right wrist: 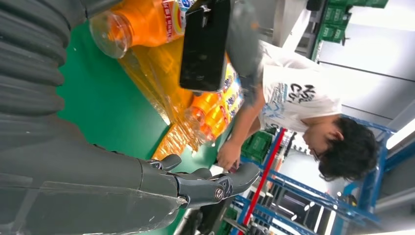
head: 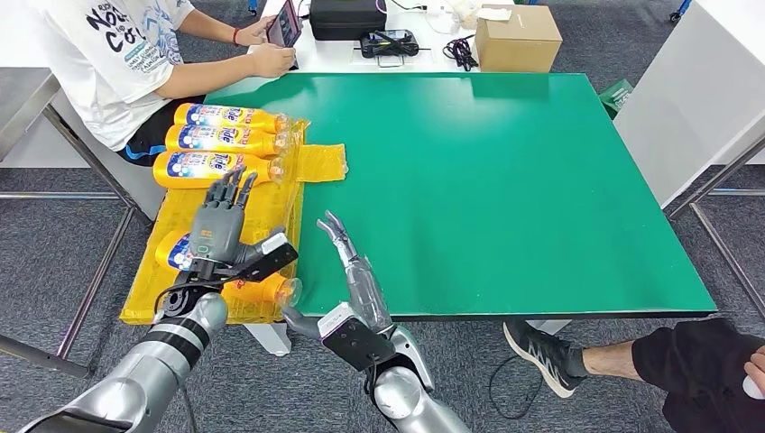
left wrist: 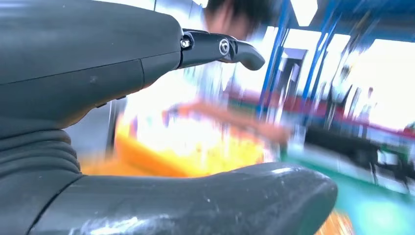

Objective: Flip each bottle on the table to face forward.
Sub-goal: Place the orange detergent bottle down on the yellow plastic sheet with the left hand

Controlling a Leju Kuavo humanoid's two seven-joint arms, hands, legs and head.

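Four orange bottles (head: 216, 142) lie on a yellow sheet (head: 320, 162) at the green table (head: 505, 189)'s left edge; a seated person (head: 117, 54) is close beside them. Left hand (head: 216, 225) hovers over the nearest bottle (head: 262, 289), fingers spread, empty; right hand (head: 347, 257) is open beside it.

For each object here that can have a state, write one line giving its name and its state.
Three far orange bottles: lying on their sides in a row, labels up.
Near orange bottle: lying on its side beneath the left hand.
Yellow tray: resting at the table's left edge, holding the bottles.
Left hand: fingers spread above the near bottle.
Right hand: holding nothing.
Cardboard box: closed.
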